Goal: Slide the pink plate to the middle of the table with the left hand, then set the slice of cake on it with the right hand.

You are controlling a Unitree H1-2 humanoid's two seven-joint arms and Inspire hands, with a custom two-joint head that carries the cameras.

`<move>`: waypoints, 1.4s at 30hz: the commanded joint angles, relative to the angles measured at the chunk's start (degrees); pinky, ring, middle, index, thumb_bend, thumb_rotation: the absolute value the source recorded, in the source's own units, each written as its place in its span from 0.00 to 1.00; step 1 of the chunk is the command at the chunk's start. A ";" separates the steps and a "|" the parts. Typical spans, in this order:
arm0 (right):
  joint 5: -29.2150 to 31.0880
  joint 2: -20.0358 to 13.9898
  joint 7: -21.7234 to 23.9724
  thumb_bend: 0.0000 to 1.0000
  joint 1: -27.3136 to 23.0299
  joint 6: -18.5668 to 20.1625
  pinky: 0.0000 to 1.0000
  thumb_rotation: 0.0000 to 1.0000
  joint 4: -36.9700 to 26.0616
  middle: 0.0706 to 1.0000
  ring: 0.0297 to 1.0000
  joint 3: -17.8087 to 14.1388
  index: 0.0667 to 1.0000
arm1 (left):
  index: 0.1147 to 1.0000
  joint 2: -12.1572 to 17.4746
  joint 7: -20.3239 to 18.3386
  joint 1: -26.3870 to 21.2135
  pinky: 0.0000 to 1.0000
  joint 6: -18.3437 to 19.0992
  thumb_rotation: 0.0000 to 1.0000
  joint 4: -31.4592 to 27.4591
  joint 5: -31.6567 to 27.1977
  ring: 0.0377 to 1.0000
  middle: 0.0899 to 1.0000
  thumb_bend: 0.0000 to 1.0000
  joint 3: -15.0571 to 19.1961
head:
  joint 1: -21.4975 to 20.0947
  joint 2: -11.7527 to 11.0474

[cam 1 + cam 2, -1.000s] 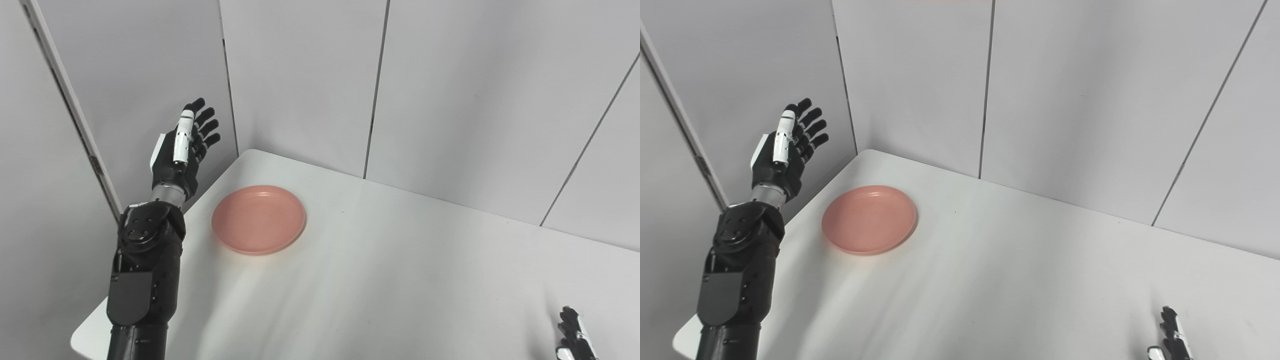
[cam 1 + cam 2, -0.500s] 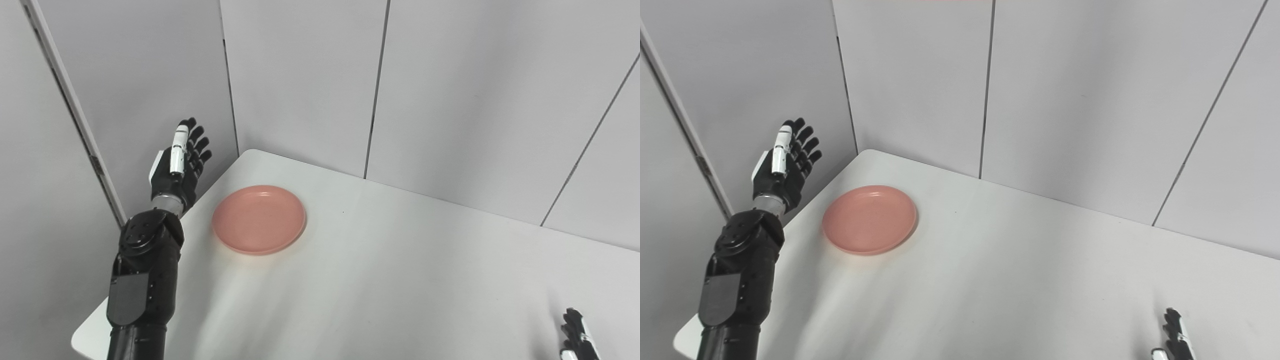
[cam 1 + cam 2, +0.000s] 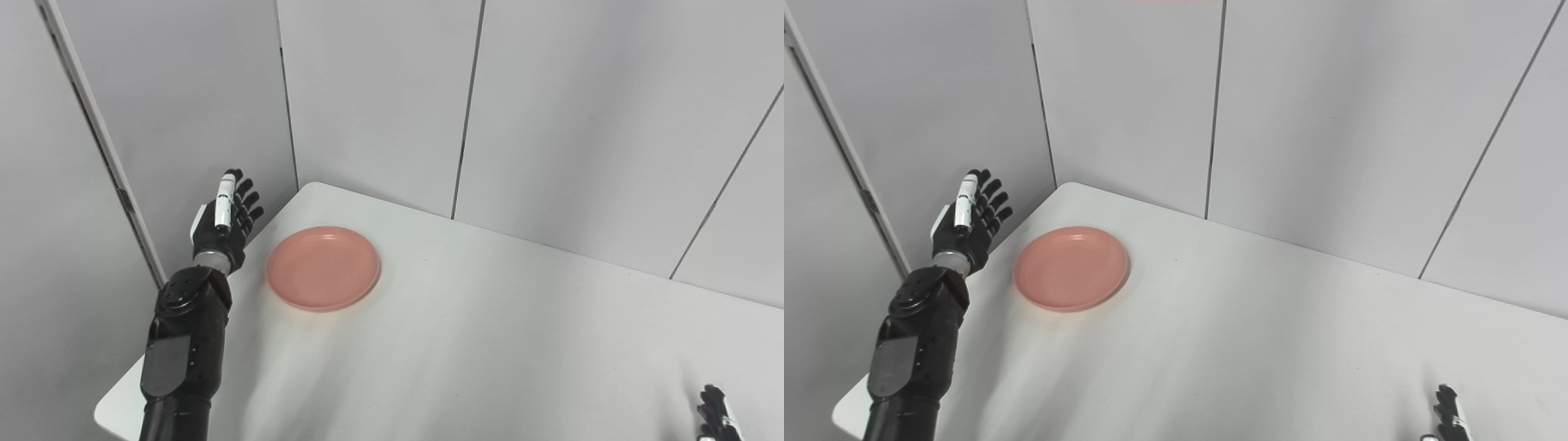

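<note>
The left robot hand [image 3: 223,223], fingers spread and empty, has been lowered beside the counter [image 3: 490,343] edge, at nine o'clock from the pink plate [image 3: 323,267], untouched near the far-left corner. The push appears imminent. The right robot hand's [image 3: 716,419] fingers are open.

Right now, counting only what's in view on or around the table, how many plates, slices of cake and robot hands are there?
Pink plate: 1
Slice of cake: 0 in view
Hands: 2, the left hand raised and open beside the table, the right hand only partly in frame
Total: 3
</note>
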 commanded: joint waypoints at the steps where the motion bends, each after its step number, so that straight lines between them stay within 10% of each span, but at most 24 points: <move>1: 0.27 -0.53 -0.02 0.41 0.97 0.85 1.00 1.00 0.09 1.00 1.00 -0.39 1.00 | 0.94 0.84 0.20 -1.34 0.95 -2.98 1.00 -0.24 -0.49 0.96 0.97 0.29 0.26 | 0.04 0.03; 42: 0.26 -0.78 0.42 0.40 0.66 1.78 1.00 1.00 -1.46 0.99 1.00 -0.30 1.00 | 0.96 -3.53 -0.37 2.66 0.97 -6.12 1.00 4.00 -2.51 0.97 0.97 0.32 -0.34 | 0.61 2.46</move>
